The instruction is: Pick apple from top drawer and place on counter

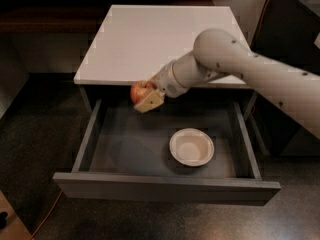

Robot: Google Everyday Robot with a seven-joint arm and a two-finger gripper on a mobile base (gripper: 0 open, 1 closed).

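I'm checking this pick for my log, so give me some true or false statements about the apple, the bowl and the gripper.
The apple lies on the counter. False: the gripper holds it at the counter's front edge, above the top drawer.
The top drawer is pulled open. True.
A white bowl sits in the drawer. True.
The apple is inside the bowl. False: the bowl is empty.
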